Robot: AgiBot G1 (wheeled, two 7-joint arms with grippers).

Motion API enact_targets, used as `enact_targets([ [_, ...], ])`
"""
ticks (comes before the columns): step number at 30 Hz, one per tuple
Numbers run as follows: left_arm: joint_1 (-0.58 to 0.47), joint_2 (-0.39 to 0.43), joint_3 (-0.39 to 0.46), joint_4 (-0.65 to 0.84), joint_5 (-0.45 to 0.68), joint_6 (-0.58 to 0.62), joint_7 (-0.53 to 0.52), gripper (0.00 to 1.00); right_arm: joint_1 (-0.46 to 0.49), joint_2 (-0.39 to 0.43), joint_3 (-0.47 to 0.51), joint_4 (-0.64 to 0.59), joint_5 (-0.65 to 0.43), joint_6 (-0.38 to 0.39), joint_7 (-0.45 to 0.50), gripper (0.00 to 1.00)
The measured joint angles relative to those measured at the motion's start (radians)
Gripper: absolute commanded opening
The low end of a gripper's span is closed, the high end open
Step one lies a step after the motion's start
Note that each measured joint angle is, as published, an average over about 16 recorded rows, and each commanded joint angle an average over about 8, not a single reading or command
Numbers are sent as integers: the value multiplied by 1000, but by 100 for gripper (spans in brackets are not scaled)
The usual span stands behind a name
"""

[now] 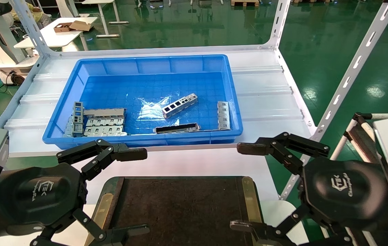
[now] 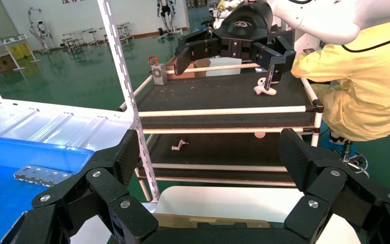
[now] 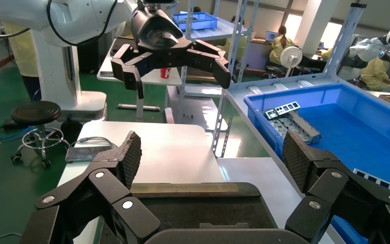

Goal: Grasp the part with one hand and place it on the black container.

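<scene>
The black container [image 1: 180, 208] is lying nearest the head camera, at the front edge of the white table [image 1: 194, 162], with brass-coloured strips running along its two sides. The left gripper [image 1: 139, 193] is hovering over its left edge with its fingers spread wide apart and nothing between them. The right gripper [image 1: 243, 186] is hovering at the tray's right edge, its fingers likewise standing wide apart and empty.

The part [image 1: 179, 105] is lying well beyond both grippers, on the floor of the blue bin [image 1: 146, 140], tilted diagonally near the bin's middle with its row of square windows facing up. Just nearer than it, a dark-faced narrow bar [image 1: 177, 128] is resting along the bin's front wall. A perforated plate [image 1: 223, 115] is leaning at the bin's right side, and a cluster of grey metal pieces [image 1: 98, 122] is sitting in the front left corner.
</scene>
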Motion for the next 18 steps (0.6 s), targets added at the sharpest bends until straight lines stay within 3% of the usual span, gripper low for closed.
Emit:
enact_targets([
  [18,0,0,0,0,0,0,0,100,0,0,0,0,0,0,0,100],
])
